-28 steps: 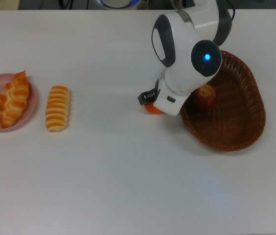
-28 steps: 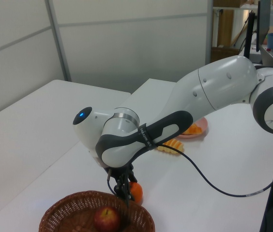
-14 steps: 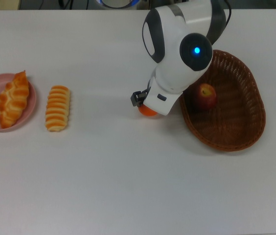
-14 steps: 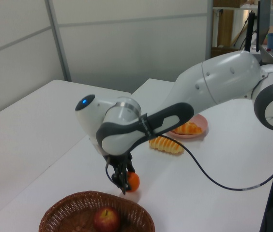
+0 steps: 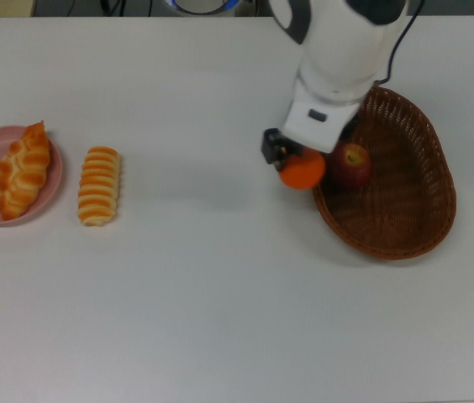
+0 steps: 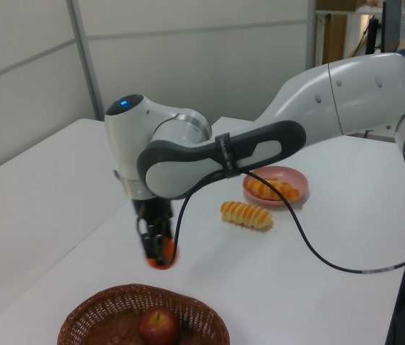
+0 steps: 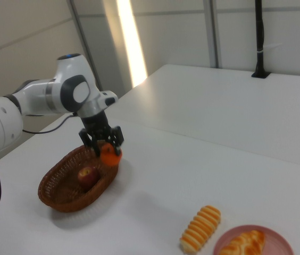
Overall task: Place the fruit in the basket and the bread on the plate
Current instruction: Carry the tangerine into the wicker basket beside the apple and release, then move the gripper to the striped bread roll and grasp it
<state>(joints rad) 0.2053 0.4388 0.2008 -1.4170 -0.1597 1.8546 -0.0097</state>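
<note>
Gripper (image 7: pixel 106 147) pinches the tangerine (image 5: pixel 302 169), held above the table beside the basket (image 5: pixel 422 227) rim; fingers mostly hidden by the arm in the top view. Apple (image 5: pixel 351 164) sits in the basket, its left edge covered there.

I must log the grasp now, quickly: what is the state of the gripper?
Gripper: closed on the tangerine, held in the air beside the basket.
</note>
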